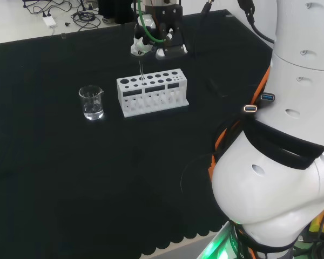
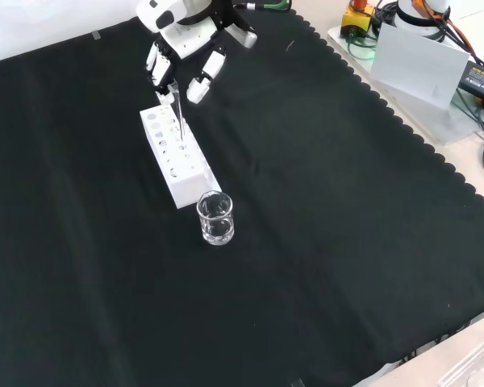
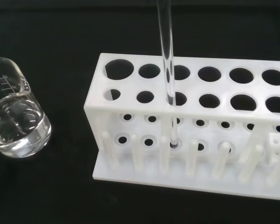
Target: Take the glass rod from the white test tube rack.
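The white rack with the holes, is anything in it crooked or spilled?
Nothing looks wrong. The white rack stands flat on the black cloth, and the glass rod stands nearly straight in one hole. The beaker beside it is upright, with no spill around it.

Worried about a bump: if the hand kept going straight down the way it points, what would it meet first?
Probably the top of the white rack, right below the hand, which is pinching the glass rod; the gap is unclear.
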`<control>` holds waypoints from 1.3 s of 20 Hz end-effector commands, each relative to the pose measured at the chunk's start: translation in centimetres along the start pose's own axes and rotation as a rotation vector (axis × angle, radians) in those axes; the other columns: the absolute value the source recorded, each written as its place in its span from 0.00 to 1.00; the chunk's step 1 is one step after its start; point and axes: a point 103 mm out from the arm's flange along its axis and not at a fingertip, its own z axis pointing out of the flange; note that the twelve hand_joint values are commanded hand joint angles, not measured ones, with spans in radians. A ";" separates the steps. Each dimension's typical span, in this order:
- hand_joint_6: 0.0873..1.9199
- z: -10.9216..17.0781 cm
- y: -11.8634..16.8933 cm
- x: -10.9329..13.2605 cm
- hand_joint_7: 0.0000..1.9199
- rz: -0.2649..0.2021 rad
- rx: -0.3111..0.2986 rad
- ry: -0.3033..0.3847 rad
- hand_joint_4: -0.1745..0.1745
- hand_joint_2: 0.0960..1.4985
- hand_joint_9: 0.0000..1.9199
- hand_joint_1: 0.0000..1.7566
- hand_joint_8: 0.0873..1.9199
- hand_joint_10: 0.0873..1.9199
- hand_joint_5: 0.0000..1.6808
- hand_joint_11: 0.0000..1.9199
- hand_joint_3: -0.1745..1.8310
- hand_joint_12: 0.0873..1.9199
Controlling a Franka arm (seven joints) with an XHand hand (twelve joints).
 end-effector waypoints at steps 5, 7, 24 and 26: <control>0.44 0.0 0.6 0.8 0.47 -0.004 -0.020 -0.009 0.00 0.78 0.57 0.50 0.38 0.32 0.37 0.44 0.00 0.61; 0.44 -0.1 0.6 0.9 0.50 -0.002 -0.071 -0.010 0.00 0.78 0.62 0.54 0.38 0.31 0.42 0.53 0.00 0.57; 0.27 -5.2 -0.1 2.0 0.61 0.026 -0.379 -0.077 0.00 0.74 0.80 0.74 0.50 0.43 0.65 0.85 0.00 0.28; 0.24 -6.8 -1.0 2.0 0.61 0.029 -0.351 -0.105 0.00 0.74 0.81 0.74 0.50 0.43 0.66 0.84 0.00 0.29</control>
